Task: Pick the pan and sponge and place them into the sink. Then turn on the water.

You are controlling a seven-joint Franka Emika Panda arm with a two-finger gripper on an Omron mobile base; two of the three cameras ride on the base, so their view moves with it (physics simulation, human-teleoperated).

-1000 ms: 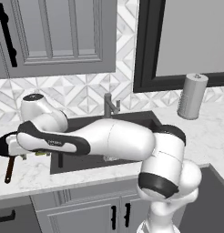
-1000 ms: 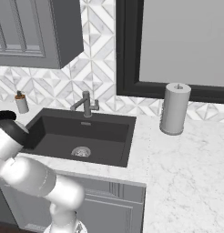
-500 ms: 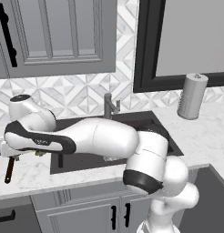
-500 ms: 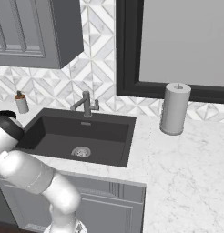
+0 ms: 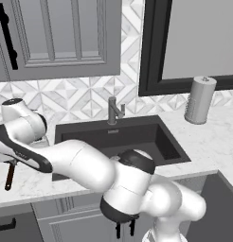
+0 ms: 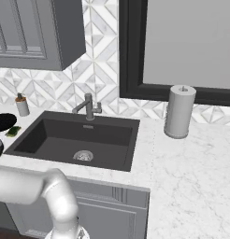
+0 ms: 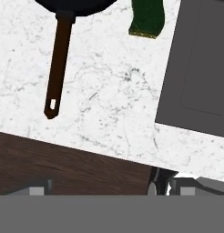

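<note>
Hand view: pan (image 7: 75, 5) ahead of gripper (image 7: 104, 186), handle (image 7: 58, 68) pointing back toward it; sponge (image 7: 147, 18) beside (sink (image 7: 200, 68) opposite side). Jaws wide apart, empty.

round black frying pan (image 7: 77, 5): a matt black body is seen ahead of the gripper; its long reddish-brown handle (image 7: 58, 68) looks smooth, wood-like.
small green-faced sponge (image 7: 147, 18): a rough, dull green face with a yellow edge is shown beside the pan.
white marble counter (image 7: 109, 91): smooth, grey-veined stone is seen below the gripper.
dark grey rectangular sink (image 6: 79, 135): a matt finish is shown; the round drain (image 6: 82, 155) looks like silvery metal.
slim grey faucet (image 6: 88, 106): brushed metal.
white paper towel roll (image 6: 179, 111): matt paper.
dark floor (image 7: 63, 168): wood grain is seen.
</note>
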